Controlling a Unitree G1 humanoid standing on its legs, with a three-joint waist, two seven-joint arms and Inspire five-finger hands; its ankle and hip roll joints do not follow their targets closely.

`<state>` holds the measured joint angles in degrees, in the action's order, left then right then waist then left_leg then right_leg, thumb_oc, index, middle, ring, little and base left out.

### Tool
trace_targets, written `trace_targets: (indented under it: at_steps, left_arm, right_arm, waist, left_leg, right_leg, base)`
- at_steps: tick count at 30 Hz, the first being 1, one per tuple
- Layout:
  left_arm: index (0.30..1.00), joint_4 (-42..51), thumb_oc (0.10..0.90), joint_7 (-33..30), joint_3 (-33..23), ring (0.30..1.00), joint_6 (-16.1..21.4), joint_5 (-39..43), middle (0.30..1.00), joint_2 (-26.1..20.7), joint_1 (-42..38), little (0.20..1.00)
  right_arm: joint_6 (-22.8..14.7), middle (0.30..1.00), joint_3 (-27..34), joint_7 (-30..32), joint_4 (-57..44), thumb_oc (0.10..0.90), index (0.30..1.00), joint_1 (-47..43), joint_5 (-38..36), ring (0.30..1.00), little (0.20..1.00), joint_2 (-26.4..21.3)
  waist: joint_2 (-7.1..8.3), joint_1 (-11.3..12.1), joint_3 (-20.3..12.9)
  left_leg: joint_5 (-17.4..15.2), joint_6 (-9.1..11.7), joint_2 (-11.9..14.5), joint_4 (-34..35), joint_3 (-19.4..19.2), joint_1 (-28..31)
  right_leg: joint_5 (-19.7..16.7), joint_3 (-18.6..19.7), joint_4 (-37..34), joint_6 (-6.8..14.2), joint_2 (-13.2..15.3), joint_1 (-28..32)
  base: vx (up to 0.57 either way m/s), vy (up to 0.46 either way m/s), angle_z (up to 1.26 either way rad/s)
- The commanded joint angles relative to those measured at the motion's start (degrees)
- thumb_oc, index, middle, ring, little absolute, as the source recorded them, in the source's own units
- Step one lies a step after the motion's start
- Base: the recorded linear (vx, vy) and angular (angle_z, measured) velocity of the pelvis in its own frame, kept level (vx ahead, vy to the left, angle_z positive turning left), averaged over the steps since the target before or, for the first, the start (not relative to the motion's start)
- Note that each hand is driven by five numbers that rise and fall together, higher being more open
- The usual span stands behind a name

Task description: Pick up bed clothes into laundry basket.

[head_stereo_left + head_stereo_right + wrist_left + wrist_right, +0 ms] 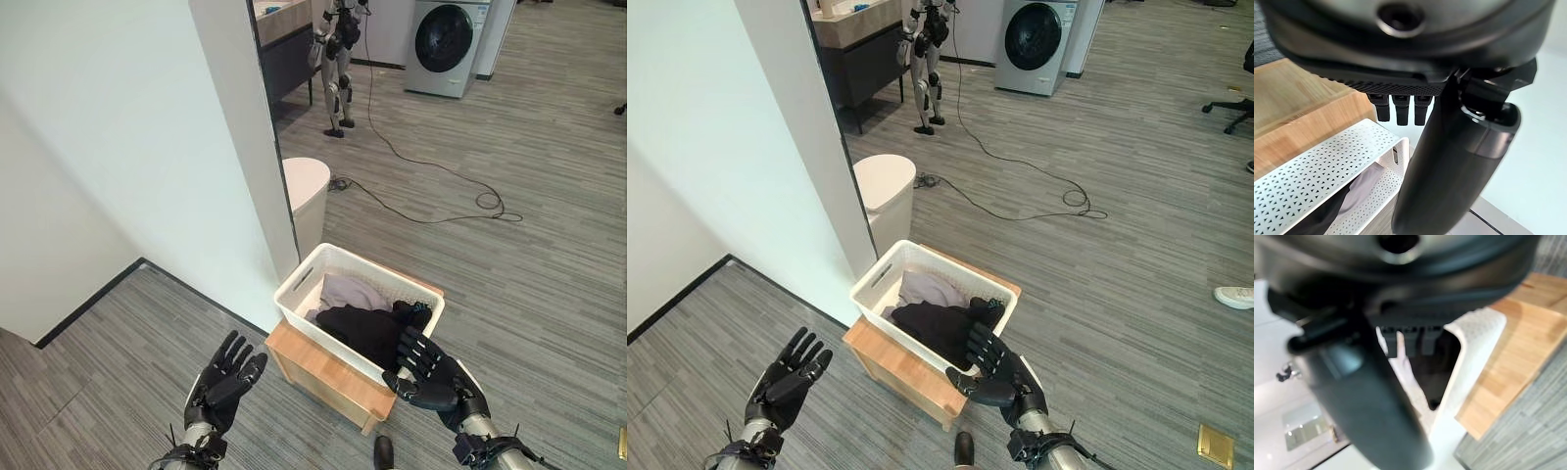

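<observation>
Left eye view, nearest first: the left hand [227, 384] is raised palm inward over the bare floor [98, 392], fingers spread and holding nothing, well apart from the laundry basket [312, 271]. The right hand [428, 373] hangs at the basket's near right corner, fingers spread too, its fingertips over the rim and the dark garment [364, 330] — whether it touches the cloth I cannot tell. That dark garment and a pale grey one [350, 291] already lie inside the white basket, which sits on a low wooden stand [318, 370]. The risk, as I judge it, is the right hand knocking the near rim as it moves off — the basket could slide on the smooth wood or tip from the stand. Beyond stand a round white bin [307, 188] by the wall, a second humanoid robot [335, 54] and a washing machine [448, 44].
</observation>
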<state>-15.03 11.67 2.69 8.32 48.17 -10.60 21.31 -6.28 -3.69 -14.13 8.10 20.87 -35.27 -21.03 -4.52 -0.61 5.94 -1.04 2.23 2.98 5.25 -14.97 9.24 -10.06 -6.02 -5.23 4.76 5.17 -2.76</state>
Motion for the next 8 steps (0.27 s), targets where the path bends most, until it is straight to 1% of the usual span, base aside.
trace_targets:
  at_steps: [1,3,5,8]
  left_arm:
    - [0.900,3.0,0.800,-0.6,-0.9,0.900,3.6,-1.2,0.900,-2.2,-4.4,0.900]
    - [0.900,3.2,0.800,-1.6,-0.9,0.900,4.0,-1.3,0.900,-1.9,-4.7,0.900]
    - [0.900,4.0,0.800,-2.2,-0.9,0.900,4.3,-1.6,0.900,-1.5,-4.5,0.900]
    - [0.900,3.7,0.800,-2.3,-0.6,0.900,4.5,-2.8,0.900,-1.7,-4.6,0.900]
  right_arm:
    - [-4.7,0.900,1.6,1.1,-8.1,0.800,0.900,-1.5,1.8,0.900,0.900,1.4]
    - [-4.9,0.900,1.1,1.7,-8.1,0.800,0.900,-1.5,2.9,0.900,0.900,1.1]
    - [-5.7,0.900,2.4,2.8,-9.5,0.800,0.900,-1.1,5.8,0.900,0.900,0.6]
    - [-6.2,0.900,3.4,3.5,-9.2,0.800,0.900,-1.4,5.9,0.900,0.900,0.7]
  waist:
    - [1.91,1.1,-1.6]
    - [2.08,1.2,-1.6]
    - [2.44,1.4,-1.5]
    - [2.52,1.3,-1.6]
  left_leg:
    - [-0.3,-1.4,-1.6,-0.2,6.0,-3.4]
    - [-0.3,-1.4,-1.6,-0.2,6.2,-3.4]
    - [-0.4,-1.6,-1.7,-0.2,6.7,-3.5]
    - [-0.4,-1.6,-1.8,-0.2,6.8,-3.6]
  right_leg:
    - [15.7,-0.6,8.1,3.1,2.2,6.0]
    - [15.7,-0.8,8.1,3.1,2.3,6.0]
    - [15.7,-1.0,8.0,3.3,2.4,6.2]
    - [15.6,-0.9,7.9,3.4,2.5,6.2]
  base:
    - [0.00,0.000,0.00]
    - [0.00,0.000,0.00]
    - [0.00,0.000,0.00]
    - [0.00,0.003,0.04]
